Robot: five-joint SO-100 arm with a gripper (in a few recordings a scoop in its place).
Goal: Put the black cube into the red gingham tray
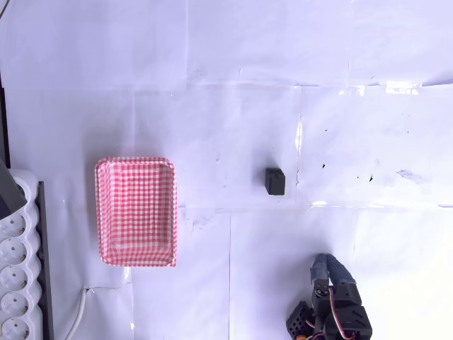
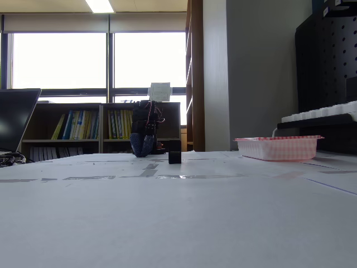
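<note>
No text, label, brand or number can be read. In the fixed view, a small white paper sign (image 2: 160,91) stands on top of the low wooden bookshelf (image 2: 83,131) by the window, and its print is too small to make out. The spines of the yellow and blue books (image 2: 75,125) are just as illegible.

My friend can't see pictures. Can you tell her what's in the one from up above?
A small black cube sits alone on a white table, with an empty red gingham tray to its left. The robot arm waits folded at the bottom edge, touching neither.
</note>
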